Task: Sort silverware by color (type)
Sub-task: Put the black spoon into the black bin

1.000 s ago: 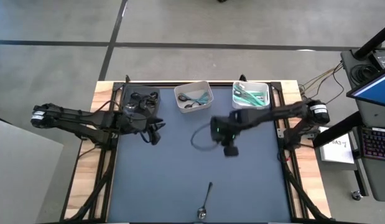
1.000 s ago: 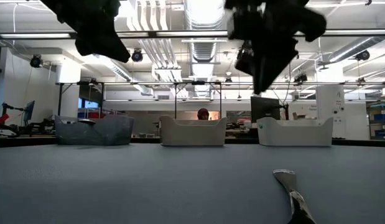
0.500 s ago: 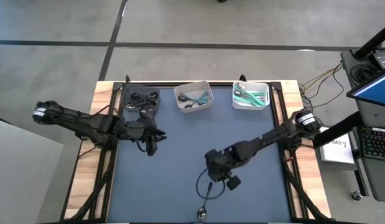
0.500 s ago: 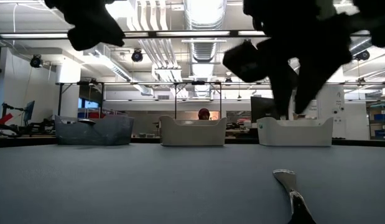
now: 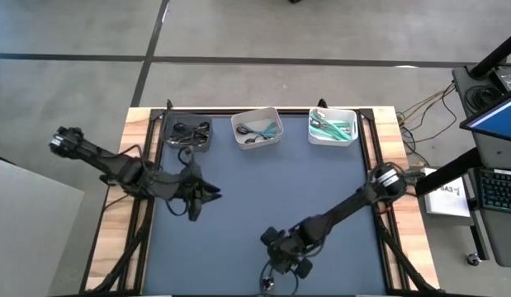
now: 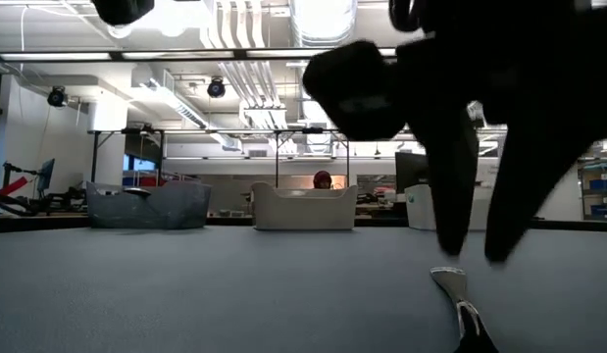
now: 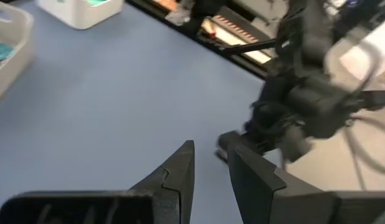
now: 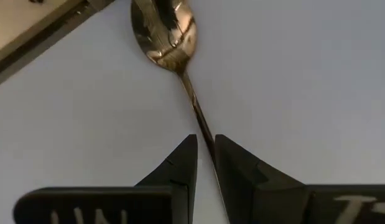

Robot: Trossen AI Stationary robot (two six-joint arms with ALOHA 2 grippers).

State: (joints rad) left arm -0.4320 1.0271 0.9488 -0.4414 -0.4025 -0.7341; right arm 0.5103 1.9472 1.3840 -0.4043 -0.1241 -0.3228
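Observation:
One piece of silverware, a spoon with a shiny bowl and a thin stem, lies flat on the blue mat near the table's front edge. My right gripper hovers just above its stem, one finger on each side and a narrow gap between them. In the low view its fingertips stand clear of the spoon. My left gripper hangs over the mat's left part, open and empty.
Along the far edge stand a dark grey bin with dark utensils, a white bin with teal and dark pieces, and a white bin with teal ones. A cable loops beside the right gripper. The mat's middle is bare.
My right gripper has swung from the middle of the mat toward the near edge and come down, rolling as it went, until it stands over the spoon's stem. My left gripper has drifted toward the near edge and risen. The spoon has not moved.

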